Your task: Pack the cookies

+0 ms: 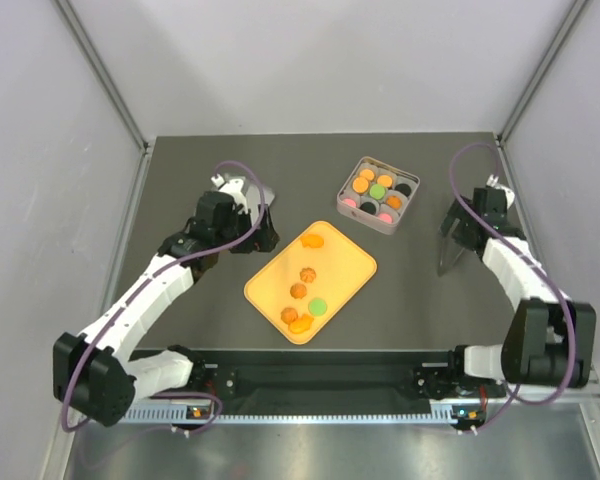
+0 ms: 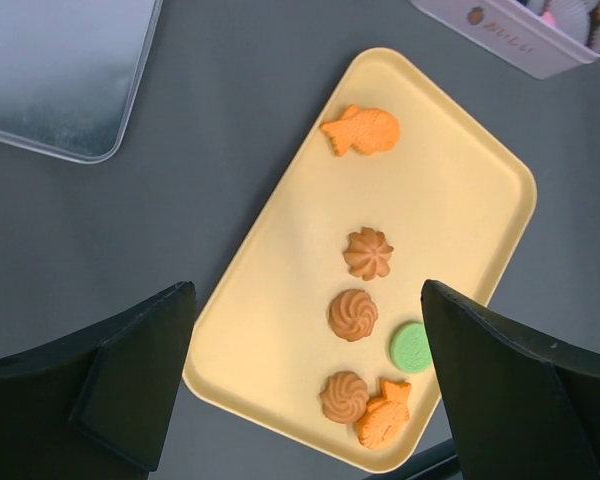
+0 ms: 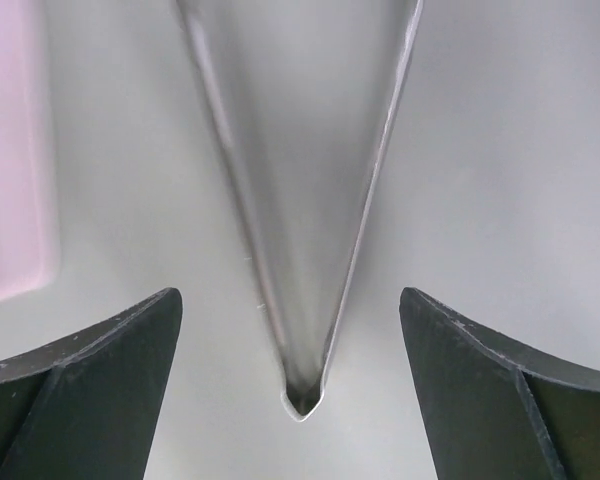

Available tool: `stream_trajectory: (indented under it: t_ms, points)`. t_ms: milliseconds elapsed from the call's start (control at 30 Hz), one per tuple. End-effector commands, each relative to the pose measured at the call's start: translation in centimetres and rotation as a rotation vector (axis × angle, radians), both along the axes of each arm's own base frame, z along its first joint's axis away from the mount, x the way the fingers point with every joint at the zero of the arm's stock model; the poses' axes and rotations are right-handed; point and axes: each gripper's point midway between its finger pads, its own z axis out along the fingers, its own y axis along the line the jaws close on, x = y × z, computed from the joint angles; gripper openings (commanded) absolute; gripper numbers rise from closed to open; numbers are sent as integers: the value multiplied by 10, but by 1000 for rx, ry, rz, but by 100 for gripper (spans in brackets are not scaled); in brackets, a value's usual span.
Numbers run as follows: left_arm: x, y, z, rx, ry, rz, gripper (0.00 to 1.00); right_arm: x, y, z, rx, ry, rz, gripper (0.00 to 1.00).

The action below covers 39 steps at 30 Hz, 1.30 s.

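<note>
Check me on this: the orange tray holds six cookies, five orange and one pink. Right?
Not quite. The odd one out is green, not pink. The left wrist view shows the orange tray holding six cookies, five orange and one green cookie.

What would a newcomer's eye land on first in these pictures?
Probably the orange tray at the centre of the table, with six cookies on it, mostly orange and one green. Next, the pink tin beyond it to the right, holding more cookies, and a V-shaped metal tool, likely tongs, between the right arm's open fingers.
</note>
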Motion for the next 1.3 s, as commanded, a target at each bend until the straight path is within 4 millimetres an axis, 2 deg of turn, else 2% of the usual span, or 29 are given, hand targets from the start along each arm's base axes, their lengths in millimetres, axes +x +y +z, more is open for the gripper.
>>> stream_trajectory:
  t_ms: [0,67,133,167,233,267,333,433,467,500,533,567,600,633,700,733,767,800,833,867,900,933,1000,1033,1100,1133,1200,1267]
  points:
    - [20,3,16,-3,-42,69,99,5,2,54,-3,-152,7,90]
    - [27,15,10,45,-26,134,99,7,10,71,3,-186,41,90]
    - [34,21,13,61,-40,168,98,11,31,91,19,-238,110,89]
    - [40,25,12,81,-39,200,98,12,52,97,24,-251,166,89]
    - [47,27,9,99,-28,219,96,16,67,110,27,-279,202,89]
    - [51,29,0,125,0,234,95,17,76,115,38,-293,222,88]
    - [60,31,3,144,-19,248,93,20,103,131,55,-331,292,88]
    - [77,44,-2,224,-34,302,87,24,142,148,79,-361,391,88]
    - [83,49,-15,269,-9,313,86,24,150,149,90,-362,415,88]
    - [90,54,-14,288,-8,340,84,24,162,151,101,-368,444,88]
    - [96,62,-20,290,11,357,83,24,170,153,116,-374,469,88]
    - [102,68,-33,292,47,378,81,24,176,155,123,-377,488,87]
    - [107,72,-35,265,70,393,80,24,183,153,127,-369,512,87]
    - [114,95,-47,246,111,455,80,24,189,154,135,-366,532,87]
    - [120,117,-57,213,137,530,80,25,198,152,135,-357,556,87]
    - [124,139,-60,222,139,594,80,26,201,153,136,-361,565,87]
    - [130,147,-68,219,148,624,80,27,205,152,141,-357,577,87]
    - [136,164,-69,217,154,669,80,27,211,150,143,-352,595,87]
    - [140,173,-82,231,181,694,80,28,215,151,150,-352,605,87]
    - [146,181,-85,222,188,718,80,27,221,151,150,-351,623,87]
    - [158,187,-81,207,170,731,80,28,225,151,150,-348,633,87]
    - [161,201,-98,212,208,756,79,28,227,151,147,-348,638,87]
    - [178,206,-99,182,203,757,79,29,232,150,146,-344,651,86]
    - [180,212,-113,184,235,765,79,29,233,150,144,-345,654,87]
    - [195,212,-114,146,219,753,79,30,235,148,142,-338,660,87]
    - [197,216,-122,148,229,754,79,29,237,148,144,-338,667,87]
    - [204,225,-121,150,223,770,80,29,238,143,139,-329,673,87]
    - [206,228,-132,156,244,766,79,29,239,141,137,-322,677,86]
